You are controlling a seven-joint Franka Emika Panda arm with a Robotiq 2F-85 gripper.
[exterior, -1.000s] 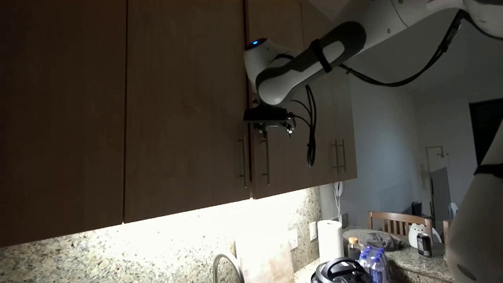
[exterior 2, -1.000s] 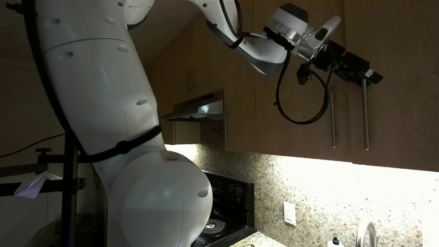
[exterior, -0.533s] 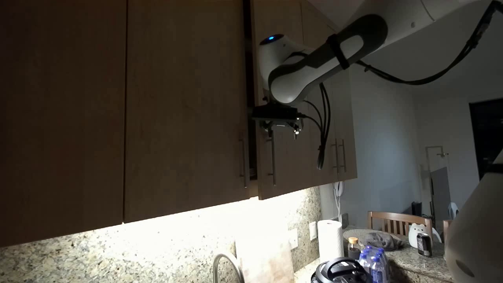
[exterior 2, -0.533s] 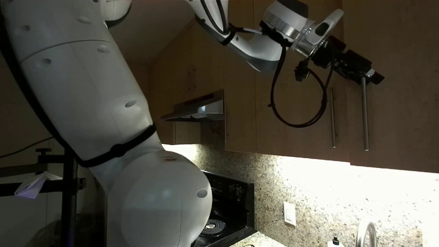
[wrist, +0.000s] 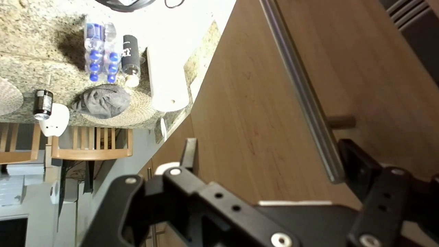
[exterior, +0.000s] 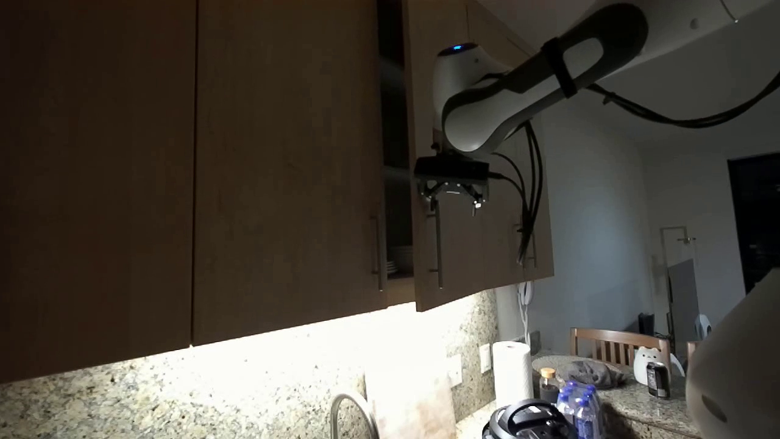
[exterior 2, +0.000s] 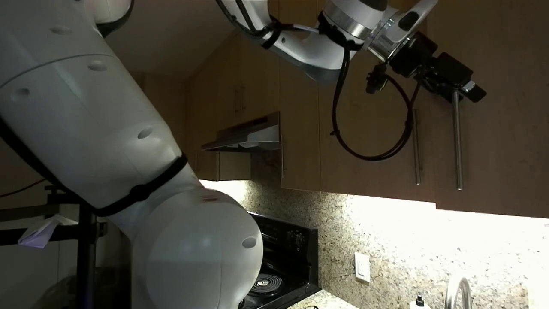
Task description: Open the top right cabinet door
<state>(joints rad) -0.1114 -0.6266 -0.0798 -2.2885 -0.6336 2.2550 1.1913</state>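
Observation:
The top right cabinet door [exterior: 481, 256] is a tan-brown wood door standing ajar, its free edge swung out from the cabinet. It also shows in an exterior view [exterior 2: 502, 167] and fills the middle of the wrist view [wrist: 253, 137]. Its slim metal bar handle [exterior: 439, 250] runs vertically near that edge and also shows in the wrist view [wrist: 301, 82]. My gripper [exterior: 453, 206] is open at the handle's upper end. In the wrist view [wrist: 269, 151], one finger lies against the bar on the free-edge side. The other finger is far apart over the door face.
The neighbouring door [exterior: 292, 183], with its handle on its right edge, is shut. Stacked plates [exterior: 400, 255] show in the dark gap. A loop of cable [exterior 2: 377, 159] hangs from the arm. Below are a faucet [exterior: 353, 399], paper towel roll [exterior: 510, 372] and bottles [exterior: 584, 408].
The door has swung from nearly shut to ajar, and the dark gap beside it has widened. My gripper has moved outward with the handle, with the arm drawing back.

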